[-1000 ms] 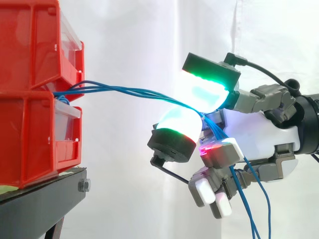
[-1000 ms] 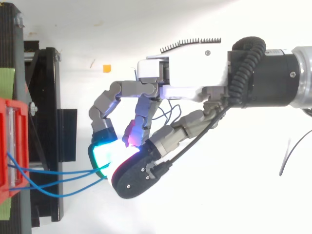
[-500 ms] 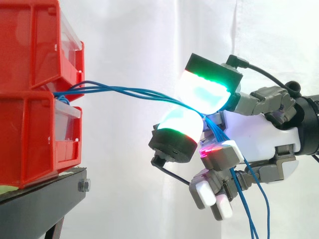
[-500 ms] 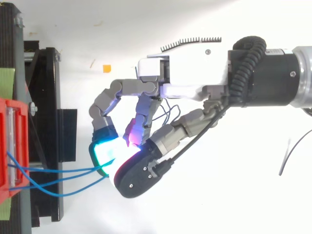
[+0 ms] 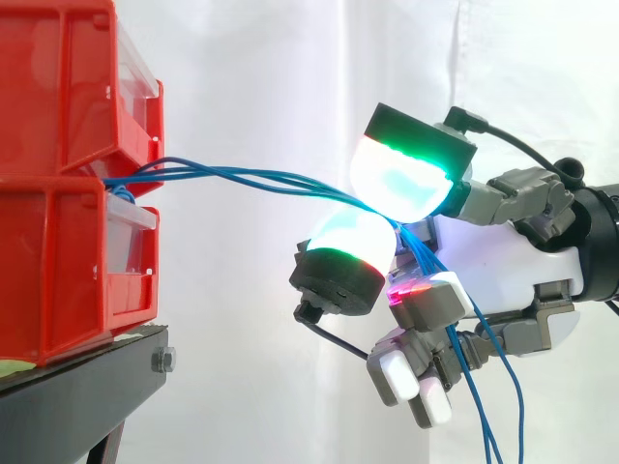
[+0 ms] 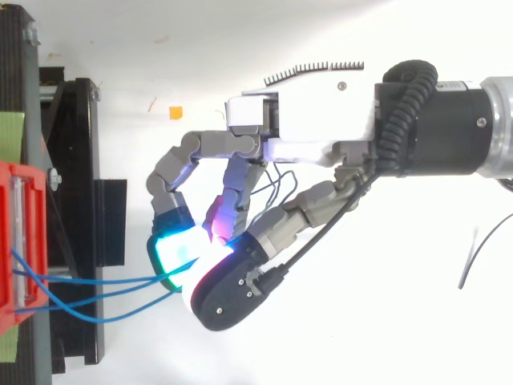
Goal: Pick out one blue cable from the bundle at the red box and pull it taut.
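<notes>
Side view: hand is closed in a pinch, two green-cyan fingertips pressed together on the blue cables. Several strands converge at the pinch, not one. The cables leave the gap between the stacked red bins on the black stand, run in a shallow curve to the pads, then hang down past the palm. Top view: three strands span from bin to hand, slightly bowed.

Bins: red. Cables: blue. Stand: black, with green tape. Curtain: white. Hand: white palm, grey fingers. Pads glow cyan with green edges, one magenta.
</notes>
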You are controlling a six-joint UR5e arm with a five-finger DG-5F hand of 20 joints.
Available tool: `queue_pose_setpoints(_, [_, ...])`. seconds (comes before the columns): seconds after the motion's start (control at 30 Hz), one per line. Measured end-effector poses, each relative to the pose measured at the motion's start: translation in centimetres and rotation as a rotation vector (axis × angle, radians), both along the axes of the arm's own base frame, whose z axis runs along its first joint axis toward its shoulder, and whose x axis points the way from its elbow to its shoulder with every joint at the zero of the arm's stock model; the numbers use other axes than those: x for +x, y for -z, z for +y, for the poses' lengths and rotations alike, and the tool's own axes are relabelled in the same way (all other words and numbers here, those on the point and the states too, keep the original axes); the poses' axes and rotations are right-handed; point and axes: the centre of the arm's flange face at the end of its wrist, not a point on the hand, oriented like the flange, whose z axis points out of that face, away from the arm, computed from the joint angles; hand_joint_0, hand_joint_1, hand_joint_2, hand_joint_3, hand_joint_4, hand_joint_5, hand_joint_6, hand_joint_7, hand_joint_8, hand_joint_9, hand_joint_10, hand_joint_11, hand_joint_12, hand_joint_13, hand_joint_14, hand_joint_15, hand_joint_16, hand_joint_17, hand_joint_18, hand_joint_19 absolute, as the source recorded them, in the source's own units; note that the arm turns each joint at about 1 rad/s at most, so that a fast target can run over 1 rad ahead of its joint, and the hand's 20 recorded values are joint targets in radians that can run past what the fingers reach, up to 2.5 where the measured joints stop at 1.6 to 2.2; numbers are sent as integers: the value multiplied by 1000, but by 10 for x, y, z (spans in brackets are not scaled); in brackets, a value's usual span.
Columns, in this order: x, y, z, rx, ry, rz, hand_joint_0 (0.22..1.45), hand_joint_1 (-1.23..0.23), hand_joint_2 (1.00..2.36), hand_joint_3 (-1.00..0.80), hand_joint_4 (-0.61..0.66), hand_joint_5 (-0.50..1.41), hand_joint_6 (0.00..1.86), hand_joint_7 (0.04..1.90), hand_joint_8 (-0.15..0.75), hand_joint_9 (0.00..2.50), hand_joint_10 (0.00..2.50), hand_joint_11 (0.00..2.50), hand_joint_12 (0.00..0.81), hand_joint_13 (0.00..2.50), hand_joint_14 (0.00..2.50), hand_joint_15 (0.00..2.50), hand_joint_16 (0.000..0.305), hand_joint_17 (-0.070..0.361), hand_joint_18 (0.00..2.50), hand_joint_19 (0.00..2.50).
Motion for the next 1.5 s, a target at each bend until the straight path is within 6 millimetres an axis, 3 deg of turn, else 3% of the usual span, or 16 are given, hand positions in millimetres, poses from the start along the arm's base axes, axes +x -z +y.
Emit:
queue_pose_setpoints(0.33, [0, 0, 0, 0, 0, 1, 754, -930, 1000, -500, -158, -104, 929, 1253, 321, 1311, 27, 761, 355, 986, 16, 419, 47, 105, 992, 417])
queue_pose_setpoints(0.53, [0, 0, 0, 0, 0, 3, 689, -904, 1000, -500, -82, -103, 928, 1170, 318, 1318, 25, 746, 356, 981, 18, 421, 47, 105, 979, 430])
queue_pose_setpoints(0.67, [0, 0, 0, 0, 0, 4, 581, -843, 1000, -500, 22, -102, 894, 1096, 319, 1305, 24, 759, 368, 964, 16, 433, 48, 109, 949, 454])
queue_pose_setpoints(0.87, [0, 0, 0, 0, 0, 4, 492, -732, 1000, -500, 62, -106, 867, 1037, 328, 1295, 22, 726, 393, 959, 15, 426, 54, 123, 950, 459])
queue_pose_setpoints(1.0, [0, -1, 0, 0, 0, 2, 508, -575, 1000, -500, 72, -110, 854, 964, 330, 1300, 23, 704, 388, 953, 15, 427, 54, 120, 929, 468])
queue_pose_setpoints(1.1, [0, -2, 0, 0, 0, 0, 560, -535, 1000, -500, 70, -112, 848, 973, 323, 1291, 22, 714, 378, 935, 16, 425, 51, 114, 897, 496])
queue_pose_setpoints(1.2, [1, -3, 0, 1, 0, -1, 609, -600, 1001, -487, 42, -110, 847, 992, 320, 1284, 25, 726, 374, 927, 16, 434, 49, 111, 884, 500])
queue_pose_setpoints(1.5, [1, -4, 0, 3, 0, -2, 603, -730, 1016, -272, 31, -115, 871, 1093, 323, 1263, 26, 736, 376, 929, 16, 435, 50, 111, 887, 500])
